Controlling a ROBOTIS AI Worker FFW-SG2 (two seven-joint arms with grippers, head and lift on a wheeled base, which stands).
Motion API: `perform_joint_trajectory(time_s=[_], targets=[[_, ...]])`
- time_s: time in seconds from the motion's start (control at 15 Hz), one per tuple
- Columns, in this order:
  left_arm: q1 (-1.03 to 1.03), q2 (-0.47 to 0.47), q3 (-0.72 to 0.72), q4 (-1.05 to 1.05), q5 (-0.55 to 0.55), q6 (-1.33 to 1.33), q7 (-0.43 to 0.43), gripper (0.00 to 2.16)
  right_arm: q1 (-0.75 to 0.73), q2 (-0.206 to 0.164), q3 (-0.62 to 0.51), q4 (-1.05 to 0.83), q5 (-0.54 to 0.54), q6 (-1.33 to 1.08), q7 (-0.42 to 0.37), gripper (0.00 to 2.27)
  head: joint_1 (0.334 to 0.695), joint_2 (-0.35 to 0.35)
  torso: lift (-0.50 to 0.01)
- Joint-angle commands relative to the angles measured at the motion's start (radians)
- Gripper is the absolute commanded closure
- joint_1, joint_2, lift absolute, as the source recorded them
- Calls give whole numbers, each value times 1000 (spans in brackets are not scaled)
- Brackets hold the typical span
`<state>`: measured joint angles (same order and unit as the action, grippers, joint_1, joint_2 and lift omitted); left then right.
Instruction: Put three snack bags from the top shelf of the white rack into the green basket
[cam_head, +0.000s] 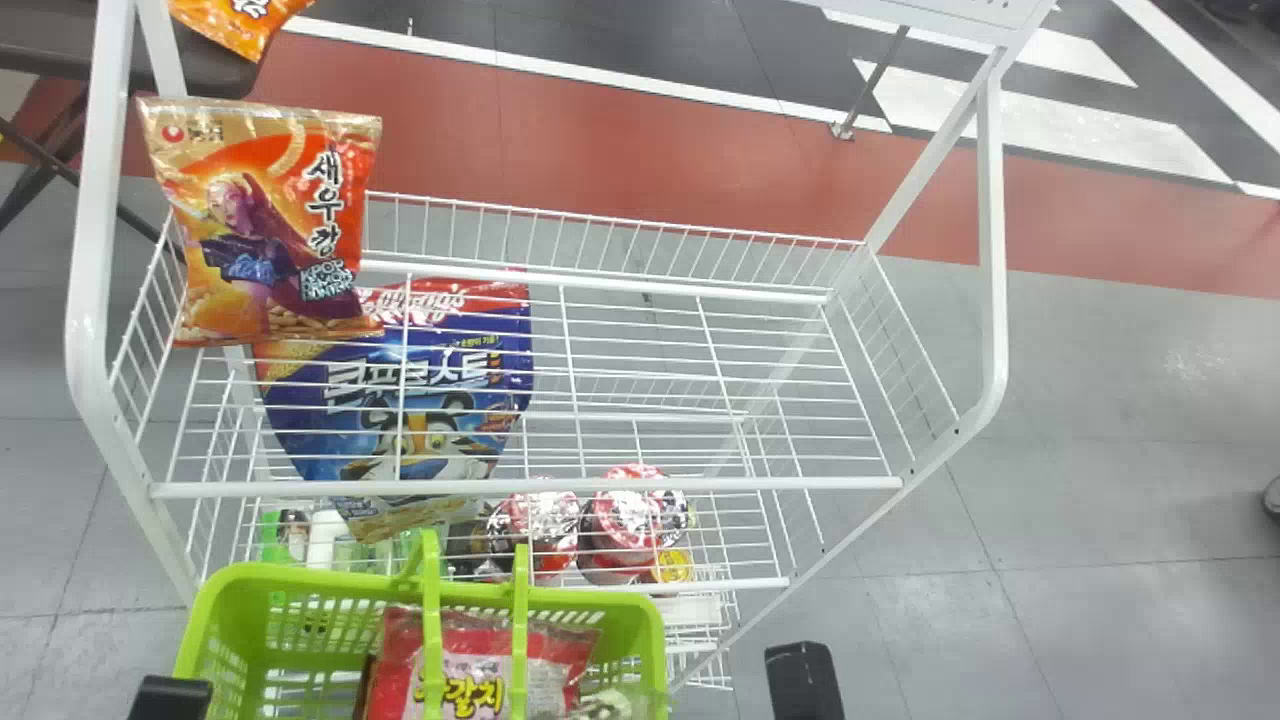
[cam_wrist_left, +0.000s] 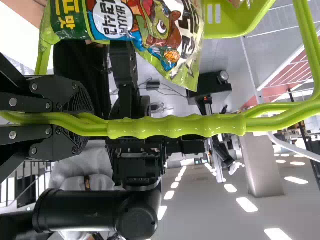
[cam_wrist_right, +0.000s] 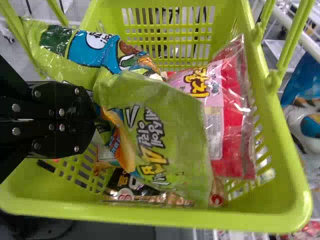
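Head view: white rack (cam_head: 525, 490), orange snack bag (cam_head: 265, 225) at the left end of its top wire shelf, upright and leaning a little. Blue cereal pack (cam_head: 430, 390) shows through the wires, 1 shelf down. 2 red-lidded cups (cam_head: 625, 515) lower still. Beyond the rack's left post, another orange bag (cam_head: 235, 22) on a dark surface (cam_head: 215, 72). Green basket (cam_head: 420, 580) on the near side of the rack, 2 handle arms raised, red-and-pink bag (cam_head: 480, 655) inside. Left gripper (cam_head: 170, 697) at the bottom edge, left of the basket; right gripper (cam_head: 805, 680) at the same edge, to the right. Only a black part of each there, fingers out of frame.

Left wrist view: 2 black fingers closed around the basket's ribbed green handle (cam_wrist_left: 175, 126). A green-and-blue snack bag (cam_wrist_left: 145, 35) sits near it, next to the basket's rim.

Right wrist view: fingers pressed together on crumpled film of the green-and-blue snack bag, pinching it partway along. Bag is folded, 1 end slanting out toward a handle arm, the other over the basket's opening. Cannot tell whether it rests on the contents. Red-and-pink bag beside it, inside the basket; a black-and-gold pack (cam_wrist_right: 132, 192) low down, partly covered.
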<state>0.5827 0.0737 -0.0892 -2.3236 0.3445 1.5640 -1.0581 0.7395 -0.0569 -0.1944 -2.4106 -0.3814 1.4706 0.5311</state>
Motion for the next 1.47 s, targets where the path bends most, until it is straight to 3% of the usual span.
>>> perform_joint_trajectory(time_s=[0.0, 0.07, 0.4, 0.6, 0.8, 0.93, 1.07, 1.27, 1.4], targets=[[5, 1, -4, -2, -2, 7, 0, 2142, 18, -1, 26, 2, -16, -103, 21, 259, 695, -350, 0], [13, 1, 0, -10, -2, 7, 0, 2142, 21, -1, 18, -5, -24, -109, 36, -2, 695, -350, 0], [26, 0, 17, -11, -2, 7, -8, 2142, 46, 8, -117, -117, -103, 41, 84, 49, 695, -350, 0], [25, 0, 11, -8, -2, 7, 1, 2142, 50, 22, -201, -139, -139, -26, 135, 43, 695, -350, 0], [23, 0, 6, -2, -2, 7, 6, 2142, 84, 45, -194, -125, -86, -490, 179, 46, 695, -350, 0], [25, 0, 5, 1, -2, 7, 4, 2142, 112, 49, -111, -104, 1, -867, 167, 46, 695, -350, 0], [32, 0, 3, 6, -2, 7, 3, 2142, 124, 51, 1, -65, 110, -1177, 99, 56, 695, -350, 0], [48, 0, 3, 15, -2, 7, 0, 2142, 129, 49, 159, -5, 228, -1355, -168, 63, 695, -350, 0], [52, 0, 3, 30, -4, 7, -2, 2142, 133, 49, 239, 57, 297, -1542, -300, 63, 695, -350, 0]])
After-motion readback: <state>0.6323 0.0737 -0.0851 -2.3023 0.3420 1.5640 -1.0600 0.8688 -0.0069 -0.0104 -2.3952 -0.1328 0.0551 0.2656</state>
